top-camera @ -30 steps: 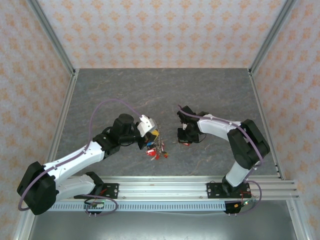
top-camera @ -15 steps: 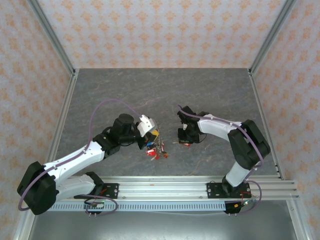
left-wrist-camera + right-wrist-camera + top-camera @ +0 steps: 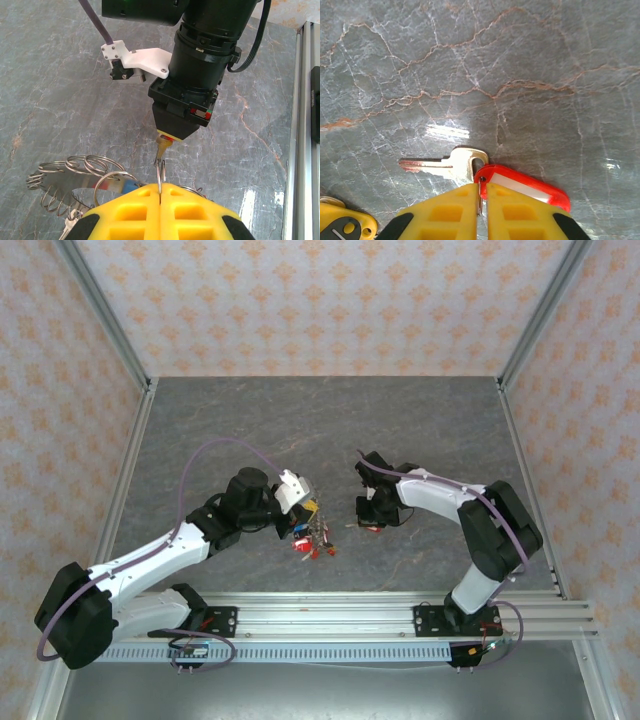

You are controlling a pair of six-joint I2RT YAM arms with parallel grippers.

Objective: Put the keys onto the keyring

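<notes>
My left gripper [image 3: 160,186] is shut on a thin wire loop [image 3: 160,170] of the keyring [image 3: 60,179], a flat metallic disc with several split rings along its rim. A blue tag [image 3: 131,187] shows behind the loops. In the top view the left gripper [image 3: 303,512] holds this bunch of red-tagged keys [image 3: 312,540] above the table. My right gripper [image 3: 483,186] is part open around the small ring of a brass key [image 3: 445,164] with a red tag [image 3: 525,185]. Seen from the left wrist, the right gripper [image 3: 172,132] is over that key, beyond the held loop.
Grey marble tabletop [image 3: 320,430] with patterned walls around it. An aluminium rail [image 3: 330,615] runs along the near edge and shows at the right of the left wrist view [image 3: 302,125]. The right gripper points down and the left one slants towards it from higher up, at the table's middle front.
</notes>
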